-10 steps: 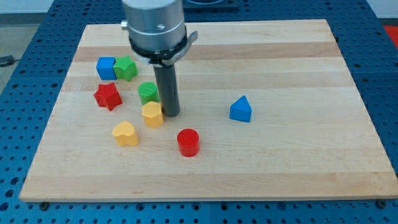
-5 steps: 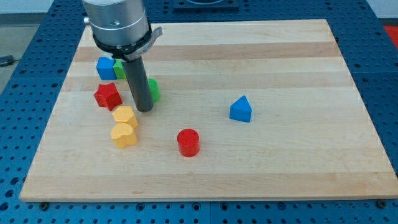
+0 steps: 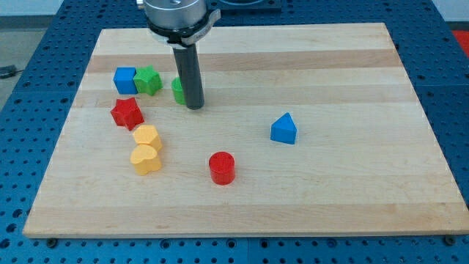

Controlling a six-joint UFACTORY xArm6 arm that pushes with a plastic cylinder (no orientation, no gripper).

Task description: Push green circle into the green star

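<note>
The green circle sits at the view's upper left, mostly hidden behind the rod. My tip rests on the board just right of and slightly below it, touching or nearly touching it. The green star lies a short way to the left of the circle, with a small gap between them. A blue cube touches the star's left side.
A red star lies below the green star. Two yellow blocks sit together lower left. A red cylinder is near the board's middle bottom. A blue triangle lies to the right.
My tip moved from left of the green circle round to its right side and up. The green circle shifted up, closer to the green star. One yellow block was pushed left earlier.
</note>
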